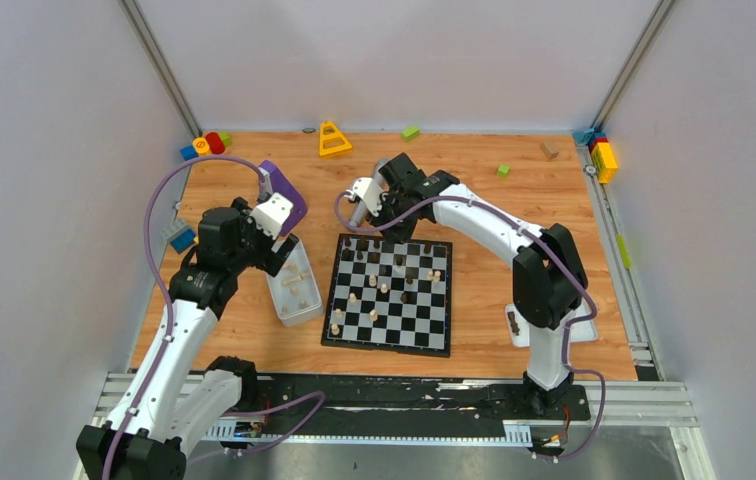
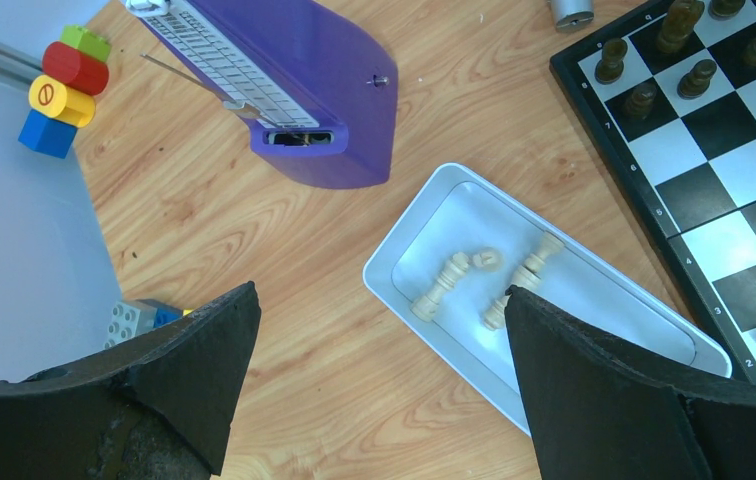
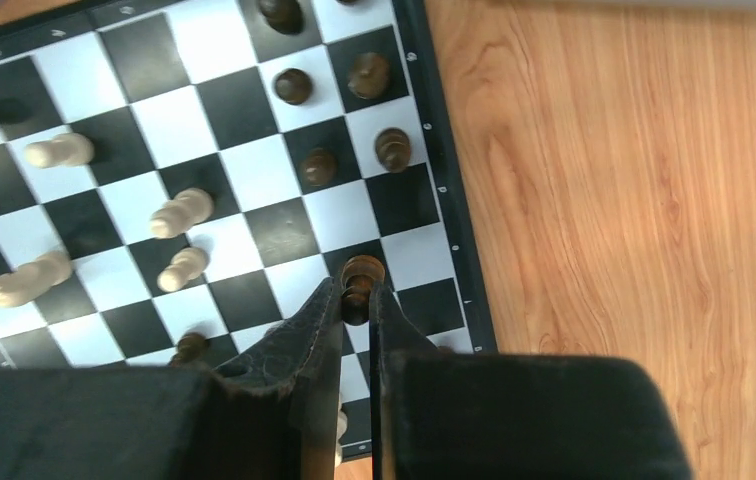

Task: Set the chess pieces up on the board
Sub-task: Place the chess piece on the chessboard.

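One dark piece [image 3: 362,272] in right pincer [image 3: 354,297], clear only wrist-side.

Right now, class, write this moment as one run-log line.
right gripper: shut on dark piece, over chessboard | left gripper: open above tray | light pieces: lying in tray | setup: unfinished

Left arm [image 1: 179,330], left of frame, bent up from its base, left gripper [image 2: 379,300] pointing down, fingers spread wide, holding nothing; right arm [image 1: 499,225], elbow at right of centre, stretched to upper centre, right gripper [image 3: 356,295] pinched on a dark piece [image 3: 362,272].
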Tool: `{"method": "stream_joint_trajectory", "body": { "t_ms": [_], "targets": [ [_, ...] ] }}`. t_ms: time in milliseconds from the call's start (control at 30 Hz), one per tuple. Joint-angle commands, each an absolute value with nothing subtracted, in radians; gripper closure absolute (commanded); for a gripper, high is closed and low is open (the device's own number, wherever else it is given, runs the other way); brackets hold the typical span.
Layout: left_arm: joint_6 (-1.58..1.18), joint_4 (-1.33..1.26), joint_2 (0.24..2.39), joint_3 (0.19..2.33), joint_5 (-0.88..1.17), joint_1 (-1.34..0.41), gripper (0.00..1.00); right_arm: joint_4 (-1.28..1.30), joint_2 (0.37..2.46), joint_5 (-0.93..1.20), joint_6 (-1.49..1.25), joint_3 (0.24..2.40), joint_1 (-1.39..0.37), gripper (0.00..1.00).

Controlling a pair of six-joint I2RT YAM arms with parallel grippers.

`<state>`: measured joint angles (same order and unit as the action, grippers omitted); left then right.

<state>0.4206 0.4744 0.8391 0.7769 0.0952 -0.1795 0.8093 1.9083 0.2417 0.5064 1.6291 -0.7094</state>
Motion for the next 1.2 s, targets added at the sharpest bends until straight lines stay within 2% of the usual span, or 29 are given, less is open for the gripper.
{"method": "stream_joint_trajectory", "body": {
  "t_ms": [0,367,1167],
  "targets": [
    [0.411,0.442,0.826,0.778,0.094,-0.173,0.0,0.812,1.974,0.233,0.482,1.704,-0.698,1.0],
    [0.413,0.44,0.825,0.775,0.095,-0.173,0.0,0.83,2.062,0.26,0.481,1.758,-0.697,1.0],
    [0.411,0.44,0.833,0.776,0.098,-0.172,0.0,0.845,2.1,0.296,0.483,1.716,-0.706,0.99]
  ]
}}
